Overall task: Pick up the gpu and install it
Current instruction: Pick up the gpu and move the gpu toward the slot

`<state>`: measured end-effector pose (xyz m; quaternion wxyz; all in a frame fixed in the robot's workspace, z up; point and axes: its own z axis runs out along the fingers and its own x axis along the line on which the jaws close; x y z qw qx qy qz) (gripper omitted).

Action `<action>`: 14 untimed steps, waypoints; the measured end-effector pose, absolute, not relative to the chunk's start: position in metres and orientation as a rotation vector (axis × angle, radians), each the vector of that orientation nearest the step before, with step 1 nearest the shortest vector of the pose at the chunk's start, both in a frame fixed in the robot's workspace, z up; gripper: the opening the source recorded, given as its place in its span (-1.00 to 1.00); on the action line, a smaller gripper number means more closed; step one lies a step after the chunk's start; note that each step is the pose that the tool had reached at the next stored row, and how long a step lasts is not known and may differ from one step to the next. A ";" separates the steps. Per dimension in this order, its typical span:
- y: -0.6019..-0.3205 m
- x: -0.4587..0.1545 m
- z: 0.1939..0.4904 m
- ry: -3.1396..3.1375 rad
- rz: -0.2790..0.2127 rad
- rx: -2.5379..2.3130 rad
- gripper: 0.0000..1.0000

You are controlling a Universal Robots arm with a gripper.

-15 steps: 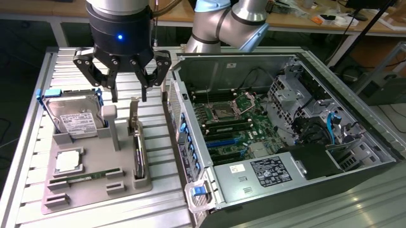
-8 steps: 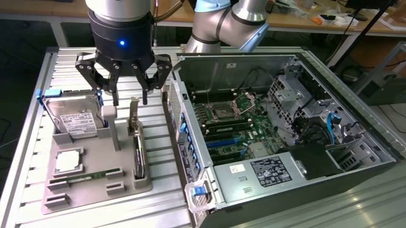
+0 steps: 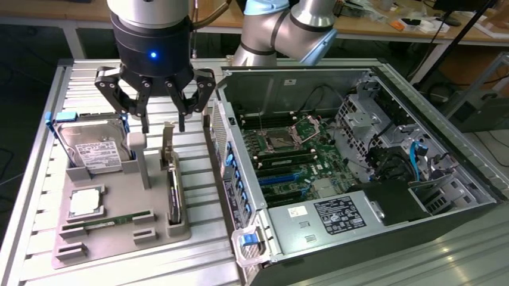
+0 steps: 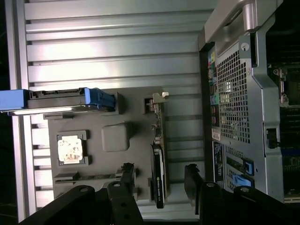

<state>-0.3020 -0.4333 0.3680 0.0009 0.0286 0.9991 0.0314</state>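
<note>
Your claw (image 3: 163, 122) hangs released, fingers spread wide and holding nothing, in the upper left of the exterior view. It sits above the grey holder tray (image 3: 127, 196) on the ribbed metal surface (image 3: 36, 196).

The gpu (image 3: 173, 190) stands on its long edge in a slot along the tray's right side, left of centre in that view. Its silver bracket points up at the end nearest the claw, and its black cooler lies further down the frame. The claw looks clear of the card, with a gap between the fingertips and the bracket.

The hard drive (image 3: 95, 149) leans in its cradle at the tray's upper left. A processor chip (image 3: 85, 202) and a memory stick (image 3: 107, 221) lie below it. The open computer case (image 3: 445, 196) takes up the right of the frame, with its motherboard (image 3: 294, 161) exposed.

Expect the card to be stiff and fairly light, but fragile: bare circuitry, a thin board and a contact edge that should not be scraped. The safest hold is probably across its two flat faces at the cooler block, near mid-length. Pinching the bracket alone would likely let the card swing.
</note>
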 end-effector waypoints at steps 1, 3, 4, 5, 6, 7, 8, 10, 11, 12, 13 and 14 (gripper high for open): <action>-0.433 -0.302 0.368 3.137 0.098 0.090 0.11; -0.433 -0.302 0.367 3.137 0.098 0.090 0.11; -0.434 -0.302 0.366 3.137 0.098 0.090 0.11; -0.434 -0.302 0.365 3.137 0.098 0.090 0.11; -0.434 -0.302 0.365 3.137 0.098 0.090 0.11; -0.434 -0.302 0.364 3.137 0.098 0.090 0.11; -0.434 -0.302 0.363 3.137 0.098 0.090 0.11; -0.434 -0.302 0.362 3.137 0.098 0.090 0.11; -0.435 -0.302 0.362 3.137 0.098 0.090 0.11; -0.435 -0.302 0.361 3.137 0.098 0.090 0.11; -0.435 -0.302 0.360 3.137 0.098 0.090 0.11; -0.435 -0.302 0.359 3.137 0.098 0.090 0.11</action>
